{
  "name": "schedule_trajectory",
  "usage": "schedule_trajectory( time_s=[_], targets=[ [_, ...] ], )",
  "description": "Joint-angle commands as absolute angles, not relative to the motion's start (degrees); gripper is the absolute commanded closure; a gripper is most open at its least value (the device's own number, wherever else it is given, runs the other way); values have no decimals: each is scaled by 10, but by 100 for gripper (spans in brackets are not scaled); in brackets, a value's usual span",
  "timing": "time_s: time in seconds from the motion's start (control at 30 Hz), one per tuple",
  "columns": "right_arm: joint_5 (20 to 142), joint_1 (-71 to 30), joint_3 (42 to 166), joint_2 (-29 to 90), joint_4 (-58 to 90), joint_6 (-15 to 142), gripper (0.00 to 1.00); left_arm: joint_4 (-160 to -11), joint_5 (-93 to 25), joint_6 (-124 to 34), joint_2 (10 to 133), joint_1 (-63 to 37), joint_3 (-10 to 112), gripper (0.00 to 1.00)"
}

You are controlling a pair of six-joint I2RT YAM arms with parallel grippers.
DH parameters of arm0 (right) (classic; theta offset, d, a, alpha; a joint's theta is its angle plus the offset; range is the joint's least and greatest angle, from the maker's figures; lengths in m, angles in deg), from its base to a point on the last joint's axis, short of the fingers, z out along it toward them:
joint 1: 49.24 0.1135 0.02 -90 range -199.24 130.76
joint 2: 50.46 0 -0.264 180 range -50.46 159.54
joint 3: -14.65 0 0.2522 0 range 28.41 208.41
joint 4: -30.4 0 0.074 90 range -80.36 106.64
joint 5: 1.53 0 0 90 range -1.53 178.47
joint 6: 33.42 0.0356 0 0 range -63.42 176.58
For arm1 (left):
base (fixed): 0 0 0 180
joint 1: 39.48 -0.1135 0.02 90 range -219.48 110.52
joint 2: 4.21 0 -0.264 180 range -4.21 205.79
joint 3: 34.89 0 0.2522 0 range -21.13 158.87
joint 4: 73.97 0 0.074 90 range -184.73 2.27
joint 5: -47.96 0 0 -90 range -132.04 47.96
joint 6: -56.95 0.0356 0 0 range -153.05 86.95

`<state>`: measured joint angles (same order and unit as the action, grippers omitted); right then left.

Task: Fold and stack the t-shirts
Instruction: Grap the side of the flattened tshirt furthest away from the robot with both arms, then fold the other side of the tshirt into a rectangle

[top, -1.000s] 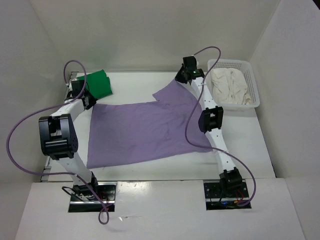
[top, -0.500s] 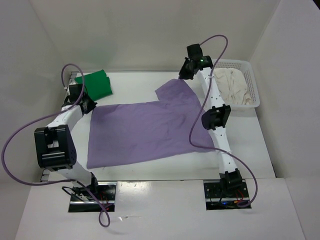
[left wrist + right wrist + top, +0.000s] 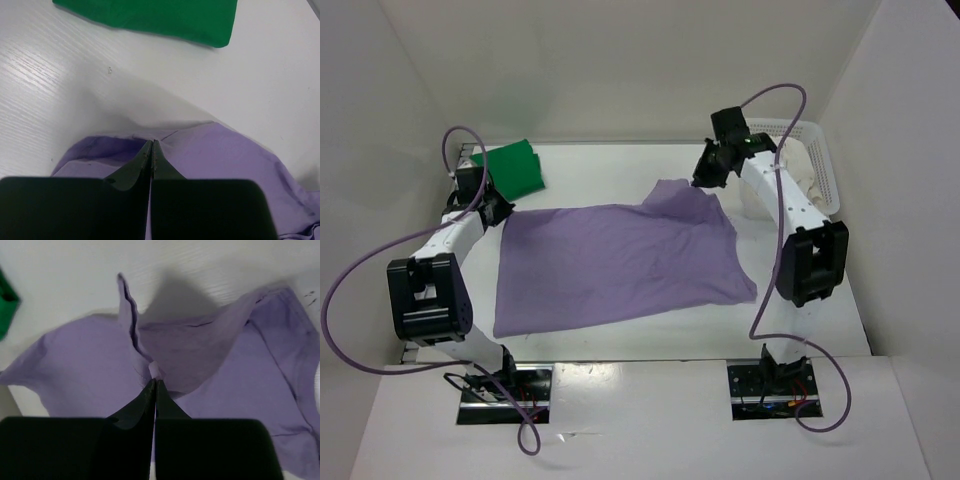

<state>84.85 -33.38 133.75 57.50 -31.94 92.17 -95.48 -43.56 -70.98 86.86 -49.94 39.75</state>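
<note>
- Green shirt (image 3: pixel 515 165): folded flat at the far left corner of the table (image 3: pixel 600 170). It lies just beyond the left claw and apart from the purple cloth.
- Left claw (image 3: pixel 498 212): low over the table, fingers (image 3: pixel 135 167) pressed together on the far left corner of the purple shirt (image 3: pixel 620 260). The hem puckers into a small ridge at the tips.
- Purple shirt: spread across the middle of the table between the two claws. The near edge lies flat, and the far right part is drawn up into a peak.
- Right claw (image 3: pixel 700 182): raised above the table at the shirt's far right. Its fingers (image 3: pixel 135 410) are clamped on a pinch of purple cloth, and folds hang from the tips on both sides.
- Basket (image 3: pixel 830 170): white, at the far right, mostly covered by the right arm. A strip of the cream shirt (image 3: pixel 812 180) shows inside.
</note>
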Motion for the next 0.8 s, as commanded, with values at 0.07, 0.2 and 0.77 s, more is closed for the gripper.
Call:
schedule_trajectory(
  time_s=[0.07, 0.2, 0.77],
  targets=[
    [823, -369, 1267, 589, -156, 901, 100, -940, -423, -715, 886, -499, 414, 100],
    [807, -375, 1204, 599, -130, 883, 100, -940, -430, -715, 872, -499, 402, 100],
    [796, -460, 984, 358, -138, 907, 100, -1060, -464, -681, 674, -499, 305, 100]
  ],
)
